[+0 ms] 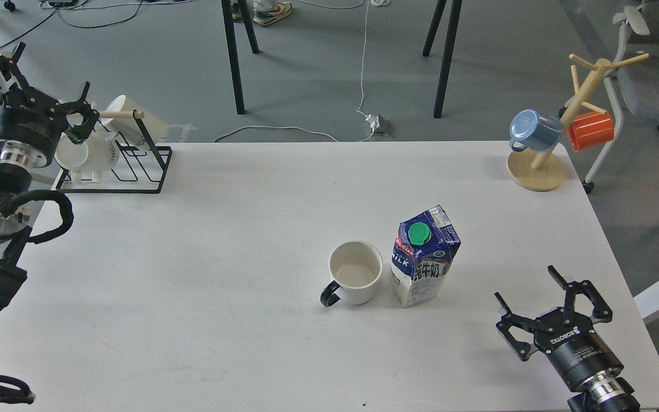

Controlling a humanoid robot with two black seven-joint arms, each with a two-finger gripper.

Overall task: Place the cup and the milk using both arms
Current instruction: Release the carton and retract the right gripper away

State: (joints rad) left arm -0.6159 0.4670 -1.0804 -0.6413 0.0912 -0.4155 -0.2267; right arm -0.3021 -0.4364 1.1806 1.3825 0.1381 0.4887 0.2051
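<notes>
The squat white ceramic cup (355, 280) with a black loop handle and cream inside stands upright on the white counter (192, 286), right of centre, handle turned toward the near-left. Just beside it on its right, perhaps touching at the base, stands the taller dark blue and white gable-top milk carton (424, 256) with a round green screw cap; they look set as a pair, so the task seems largely done.

The right tool (552, 306) hovers low over the near right corner, fingers spread apart and empty, well clear of the carton. The left tool (40, 86) is raised at the far left by the black wire mug rack (135, 163), fingers apart, holding nothing that I can see.

The carton reads "MILK" with Chinese lettering beside it; a white mug (92, 157) on the rack shows "HOME"; the right tool's body reads "ROBOTIQ"
</notes>
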